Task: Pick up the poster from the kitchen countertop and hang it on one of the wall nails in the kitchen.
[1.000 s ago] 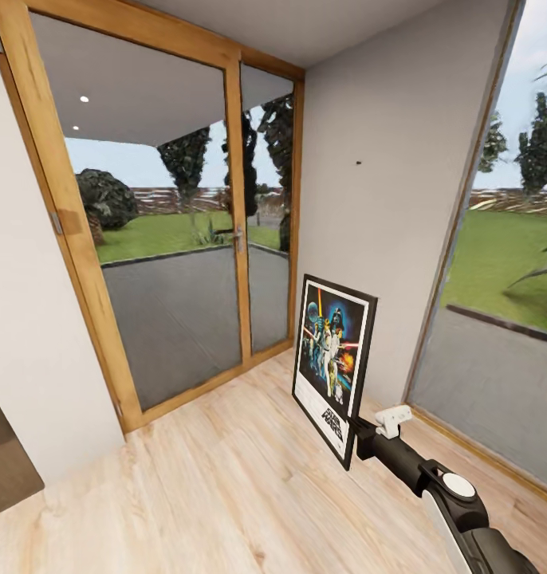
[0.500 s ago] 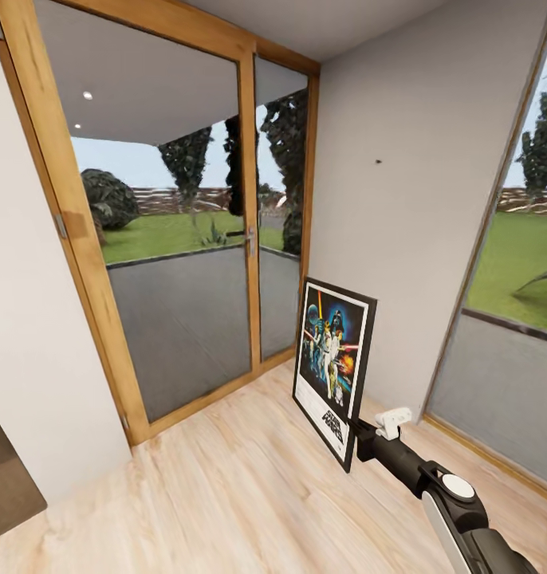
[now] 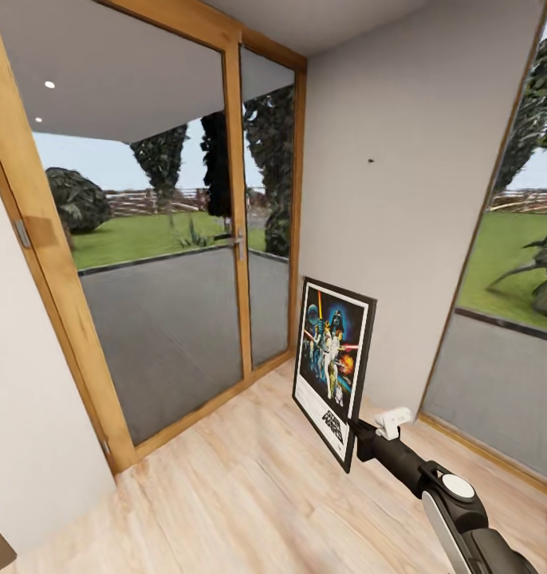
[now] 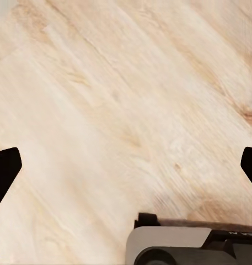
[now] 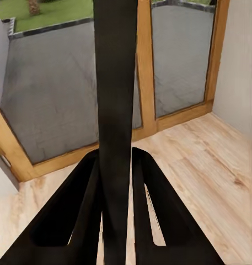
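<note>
Head view, nearest first: our right arm reaches in from about 5 o'clock, and its black right gripper (image 3: 358,441) is clamped on the lower right edge of the upright rectangular Star Wars poster (image 3: 332,363), thin black frame, white inner border, blue-black artwork. In the right wrist view we see the poster's (image 5: 116,110) dark frame edge-on, pinched between the two black fingers (image 5: 81,204), so the hold looks firm. The left wrist view looks down on the pale wood plank floor (image 4: 103,99); the left gripper's (image 4: 126,168) dark fingertips sit wide apart at the picture's edges with nothing between them.

The poster is in the air over the pale wood plank floor (image 3: 242,486), its long axis close to vertical, with a slight lean, its face turned toward about 9 o'clock.

Farther off, the plain pale grey-white wall (image 3: 409,199) stands behind it, and on that wall the tiny dark nail (image 3: 371,161) shows as a speck. This is the relation we judge the coming move to turn on: the nail lies up at roughly 12 to 1 o'clock from the poster's top edge, well above it and deeper into the room. We would need to raise the frame and close in on the wall; the right arm, already holding it, is the nearer one. The wooden-framed glass doors (image 3: 234,207) stand at 10 o'clock.
</note>
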Available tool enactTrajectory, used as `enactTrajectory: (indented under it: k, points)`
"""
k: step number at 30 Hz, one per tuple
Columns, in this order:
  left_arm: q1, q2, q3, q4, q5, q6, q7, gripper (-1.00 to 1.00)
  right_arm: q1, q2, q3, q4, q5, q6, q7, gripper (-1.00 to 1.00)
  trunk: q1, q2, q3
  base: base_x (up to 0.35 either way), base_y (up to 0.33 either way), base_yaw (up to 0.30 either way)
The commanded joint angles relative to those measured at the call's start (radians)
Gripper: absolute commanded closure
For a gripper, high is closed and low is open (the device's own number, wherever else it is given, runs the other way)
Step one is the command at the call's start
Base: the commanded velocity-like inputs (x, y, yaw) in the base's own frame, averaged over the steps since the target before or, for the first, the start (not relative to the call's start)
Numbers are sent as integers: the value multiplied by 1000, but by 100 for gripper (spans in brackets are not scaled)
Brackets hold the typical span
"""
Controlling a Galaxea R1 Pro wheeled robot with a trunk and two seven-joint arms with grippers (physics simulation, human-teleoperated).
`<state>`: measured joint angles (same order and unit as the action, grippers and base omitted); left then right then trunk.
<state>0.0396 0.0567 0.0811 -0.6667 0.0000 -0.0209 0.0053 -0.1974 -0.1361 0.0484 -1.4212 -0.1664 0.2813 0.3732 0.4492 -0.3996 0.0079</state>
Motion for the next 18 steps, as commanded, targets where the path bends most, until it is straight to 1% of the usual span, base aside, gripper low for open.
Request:
enactTrajectory:
  k: [1,4,8,15,18]
  points:
    - [1,0,0,-1,0,-2,1,-100,0,0,1,-1,-13,9,2,100,1,0,0,246,253,-250]
    - [1,0,0,-1,0,-2,0,-100,0,0,1,-1,-13,9,2,100,1,0,0,246,253,-129]
    - [1,0,1,-1,0,-2,1,-100,0,0,1,-1,-13,8,2,100,1,0,0,246,253,-40]
    - [1,0,13,-1,0,-2,0,-100,0,0,1,1,-14,8,2,100,1,0,0,246,253,-7]
    - [1,0,14,-1,0,-2,0,-100,0,0,1,1,-14,8,2,100,1,0,0,246,253,-126]
